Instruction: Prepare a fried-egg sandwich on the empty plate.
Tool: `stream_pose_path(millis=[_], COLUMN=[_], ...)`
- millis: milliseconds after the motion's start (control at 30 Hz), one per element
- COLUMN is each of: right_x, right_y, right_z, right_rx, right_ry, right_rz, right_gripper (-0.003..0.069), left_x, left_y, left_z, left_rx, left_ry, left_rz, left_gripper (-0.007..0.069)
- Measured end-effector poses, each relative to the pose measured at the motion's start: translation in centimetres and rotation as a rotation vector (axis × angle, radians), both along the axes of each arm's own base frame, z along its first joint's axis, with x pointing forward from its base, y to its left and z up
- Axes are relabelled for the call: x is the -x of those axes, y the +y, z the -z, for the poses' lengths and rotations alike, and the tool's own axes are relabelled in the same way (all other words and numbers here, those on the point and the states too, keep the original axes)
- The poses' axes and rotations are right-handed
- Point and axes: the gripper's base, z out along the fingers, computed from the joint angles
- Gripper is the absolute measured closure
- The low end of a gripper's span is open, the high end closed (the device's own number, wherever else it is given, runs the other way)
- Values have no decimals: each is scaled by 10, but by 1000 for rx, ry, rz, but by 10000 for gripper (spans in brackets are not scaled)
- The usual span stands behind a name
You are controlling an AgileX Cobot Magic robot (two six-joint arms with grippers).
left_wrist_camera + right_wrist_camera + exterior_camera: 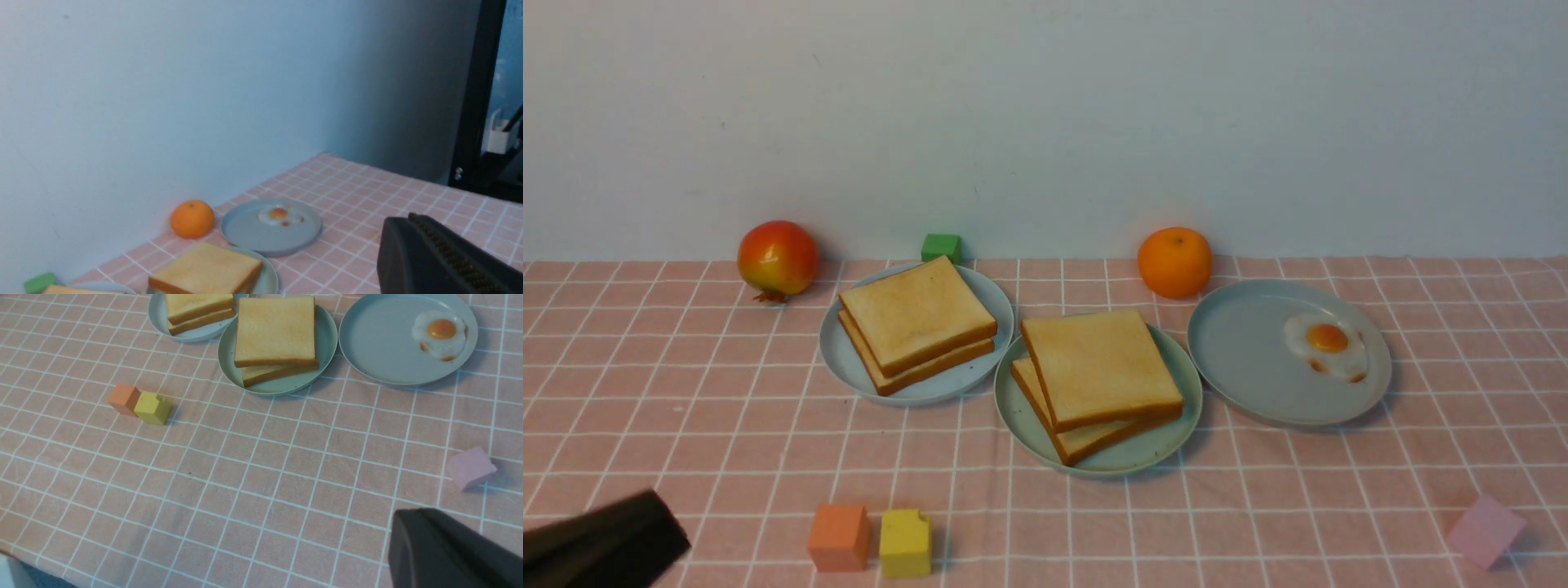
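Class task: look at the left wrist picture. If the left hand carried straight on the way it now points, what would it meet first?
Probably nothing on the table. The shut left hand aims over bare tablecloth, passing beside the grey-blue plate with the egg, towards the wall. Depth is uncertain.

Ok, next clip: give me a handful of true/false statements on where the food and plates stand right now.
1. The mint-green plate holds two stacked toast slices. True.
2. The egg lies between those two slices. False: it lies alone on the right-hand grey-blue plate.
3. The orange sits on a plate. False: it rests on the cloth behind the plates.
4. The left-hand grey-blue plate also carries two toast slices. True.
5. The left claw grips a toast slice. False: it is shut and holds nothing.
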Motion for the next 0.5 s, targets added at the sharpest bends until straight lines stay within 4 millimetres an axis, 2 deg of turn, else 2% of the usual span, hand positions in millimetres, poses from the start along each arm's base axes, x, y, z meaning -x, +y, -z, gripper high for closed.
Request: stream_pose_path(millis=[200, 367, 500], right_x=[3, 21, 35], right_y=[-2, -12, -20], right_z=[-1, 1, 27], right_rx=[-4, -30, -7], right_ry=[-14, -73, -88], right_rz=[5, 73, 176], right_gripper=[627, 625, 620], left_x=[3, 5, 9], left_y=[-8, -11, -13], left_z=[23, 32, 36], left_rx=[-82, -118, -150], left_ry=[83, 117, 143], left_rz=[85, 130, 179], left_gripper=[613, 613, 613])
